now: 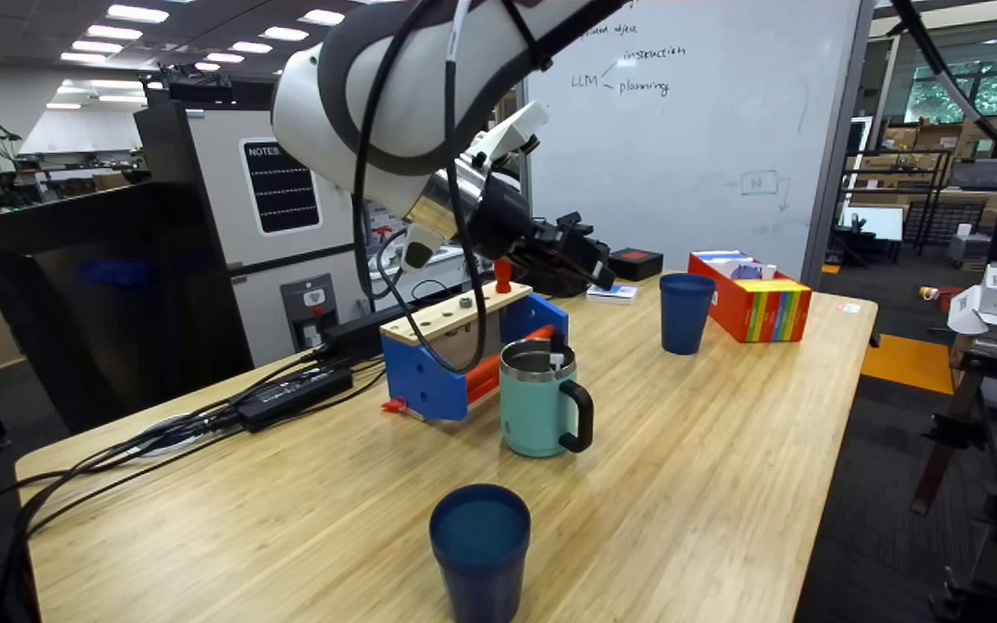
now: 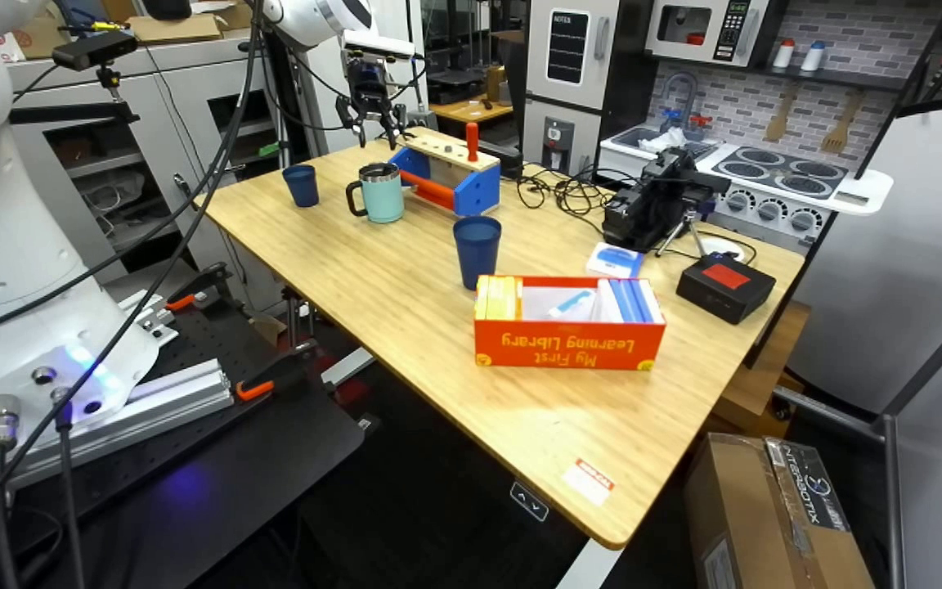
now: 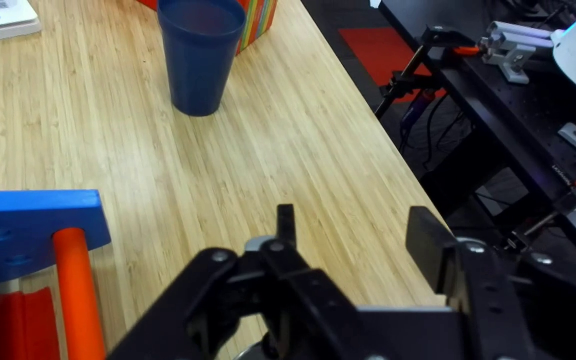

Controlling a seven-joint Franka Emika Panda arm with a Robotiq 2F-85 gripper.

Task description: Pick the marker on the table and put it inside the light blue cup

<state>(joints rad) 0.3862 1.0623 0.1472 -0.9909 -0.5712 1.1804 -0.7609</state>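
Observation:
The light blue cup is a teal mug [image 1: 535, 415] with a steel rim and black handle. It stands upright on the table, also in an exterior view [image 2: 383, 198]. A thin dark thing with a white part [image 1: 556, 346] stands in the mug's mouth. It may be the marker, but no reddish end shows. No marker lies visibly on bare table. My gripper [image 3: 350, 215] is open with nothing between its fingers. It hangs above the table near the mug and toolbox, in both exterior views [image 1: 598, 251] [image 2: 378, 141]. The wrist view shows only a sliver of the mug's rim.
A blue, red and wooden toy toolbox [image 1: 464, 346] stands beside the mug, a small red piece [image 1: 395, 405] at its base. Dark blue cups [image 1: 481, 554] [image 1: 686, 316] stand on either side. A red book box [image 2: 569, 343], cables and black adapter [image 1: 295, 396] also lie on the table.

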